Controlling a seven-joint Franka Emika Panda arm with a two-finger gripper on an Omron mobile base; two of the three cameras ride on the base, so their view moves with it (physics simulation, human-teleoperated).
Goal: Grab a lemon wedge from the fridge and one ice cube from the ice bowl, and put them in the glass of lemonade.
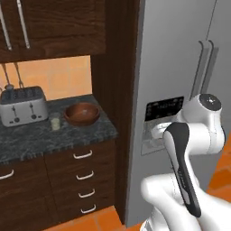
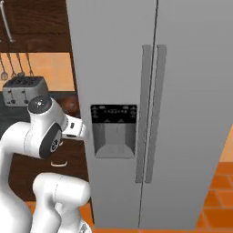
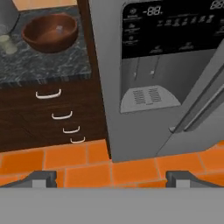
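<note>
Standing shut, the fridge (image 2: 182,91) has both doors closed, its two long handles (image 2: 152,113) side by side at the middle seam and the black dispenser panel (image 2: 113,129) on the left door. The arm (image 1: 189,135) is folded in front of that door, and the hand (image 3: 111,178) hangs spread wide, pinching nothing, its two dark tips apart above the orange floor (image 3: 78,166) at the fridge's foot. In the hand view the dispenser sits at about 1 o'clock and the bowl (image 3: 50,31) at 11 o'clock. On the dark stone bench (image 1: 45,135) left of the fridge the bowl rests near the bench's right end, the glass (image 1: 55,122) just beside it at its 9 o'clock, and the toaster (image 1: 22,106) further left again. Drawers (image 1: 83,176) with pale handles run below. I cannot see the lemon wedge with the doors shut.
</note>
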